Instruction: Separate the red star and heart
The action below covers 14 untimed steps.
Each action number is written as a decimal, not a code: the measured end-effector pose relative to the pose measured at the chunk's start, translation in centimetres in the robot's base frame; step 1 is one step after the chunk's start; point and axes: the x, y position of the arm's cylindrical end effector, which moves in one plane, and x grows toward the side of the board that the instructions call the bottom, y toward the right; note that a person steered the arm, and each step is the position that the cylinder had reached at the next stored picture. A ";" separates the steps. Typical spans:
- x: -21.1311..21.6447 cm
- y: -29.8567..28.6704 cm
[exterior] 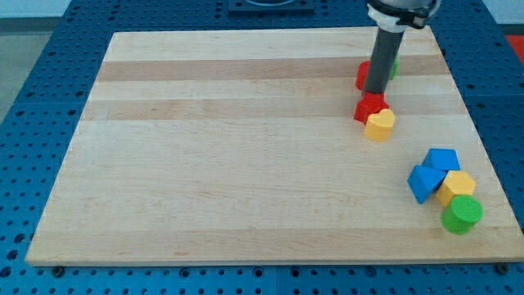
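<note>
A red star (369,108) lies at the view's upper right of the wooden board (229,156). A yellow heart (381,124) touches it on its lower right side. My tip (376,93) stands right at the red star's upper edge, between it and another red block (362,75) that the rod partly hides. A green block (395,65) shows just behind the rod on its right, mostly hidden.
A cluster sits near the board's lower right edge: a blue block (443,159), a second blue block (422,183), a yellow block (457,187) and a green cylinder (463,214), all touching or nearly so.
</note>
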 end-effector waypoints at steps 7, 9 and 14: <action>9.0 0.0; 12.0 0.0; 15.9 -2.7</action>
